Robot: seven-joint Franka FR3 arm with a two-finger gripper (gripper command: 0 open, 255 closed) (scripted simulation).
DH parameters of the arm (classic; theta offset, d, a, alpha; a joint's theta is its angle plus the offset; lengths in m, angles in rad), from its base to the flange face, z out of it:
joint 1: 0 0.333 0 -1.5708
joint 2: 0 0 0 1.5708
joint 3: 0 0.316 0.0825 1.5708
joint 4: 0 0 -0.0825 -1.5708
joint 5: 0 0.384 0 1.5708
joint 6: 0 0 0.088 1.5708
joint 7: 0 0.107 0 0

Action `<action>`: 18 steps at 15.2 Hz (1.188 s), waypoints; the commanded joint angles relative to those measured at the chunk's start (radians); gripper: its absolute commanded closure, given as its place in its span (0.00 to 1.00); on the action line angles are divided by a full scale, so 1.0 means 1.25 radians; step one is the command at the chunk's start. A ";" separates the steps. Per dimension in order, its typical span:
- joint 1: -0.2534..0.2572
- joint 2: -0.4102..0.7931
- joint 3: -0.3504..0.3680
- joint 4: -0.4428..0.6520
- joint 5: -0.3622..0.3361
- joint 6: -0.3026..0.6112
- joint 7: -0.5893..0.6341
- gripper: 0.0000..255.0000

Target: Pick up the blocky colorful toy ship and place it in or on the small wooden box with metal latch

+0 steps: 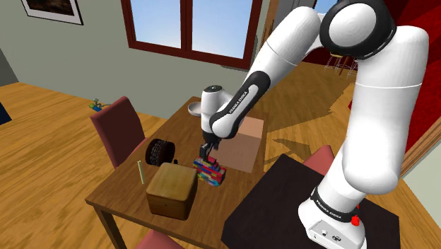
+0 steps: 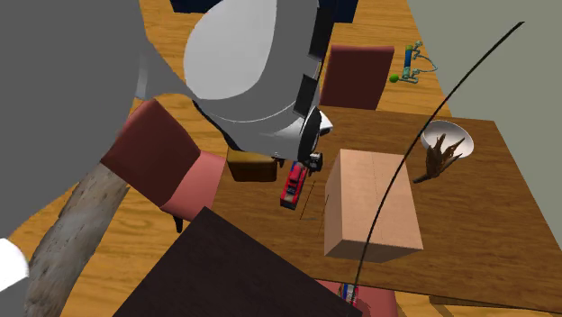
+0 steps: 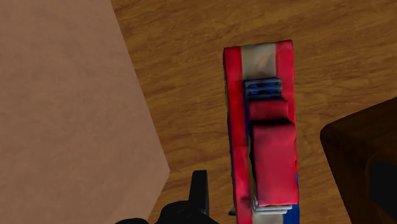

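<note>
Though the claw [image 1: 206,151] hangs low over the toy ship [image 1: 209,172], no grasp shows yet. In the wrist view one black finger [image 3: 199,191] stands just beside the ship's red side w/ a gap, so I read the claw as open & holding nothing. Progress, as I judge it: approach done; closing, lift, carry & drop-off all left.

Nearest on the tabletop [image 1: 116,191], the small wooden box [image 1: 172,189] is shut, lid down, nothing on top; can't make out the latch. The ship lies flat on the tabletop just beside it, not touching per the wrist view, between it & a cardboard box [image 1: 244,143], also closed w/ a bare top. Farther out are a thin stick [image 1: 140,172] & a black wheel-like thing [image 1: 160,151]. At the far edge a white bowl [image 2: 448,138] holds a brown branchy item [image 2: 437,155]; can't tell what it is.
</note>
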 commanded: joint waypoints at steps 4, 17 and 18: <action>0.009 0.071 -0.013 0.023 -0.022 0.044 0.011 0.00; 0.016 0.122 -0.025 0.033 -0.035 0.084 0.022 1.00; 0.016 0.122 -0.025 0.033 -0.035 0.084 0.022 1.00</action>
